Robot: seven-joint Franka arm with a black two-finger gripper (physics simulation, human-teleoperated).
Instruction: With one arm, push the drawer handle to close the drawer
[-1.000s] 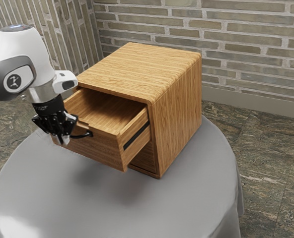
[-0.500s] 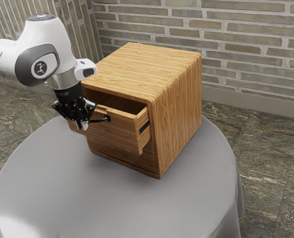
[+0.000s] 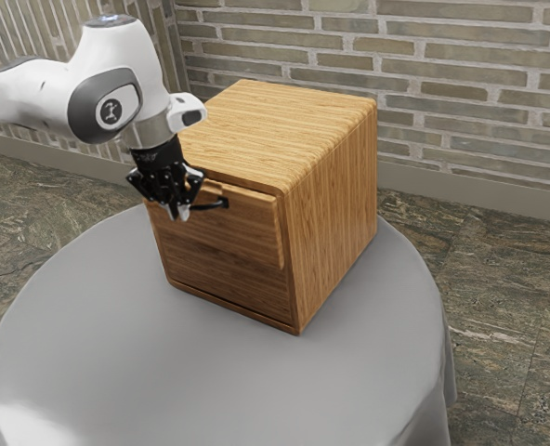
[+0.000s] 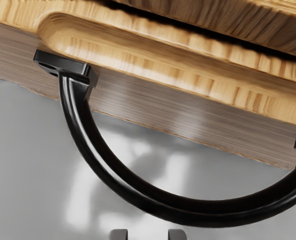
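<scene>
OK so the top drawer [image 3: 242, 228] was hanging way out of the cabinet [image 3: 335, 195] a second ago, and now it's almost flush with the cabinet's front. Hand [image 3: 178, 214] rode in with it, at the handle [image 3: 212, 203] on that same front. It's not clamped on anything, fingers apart. There's still a dark gap along the cabinet's top front edge, so imo one more small push inward.
</scene>
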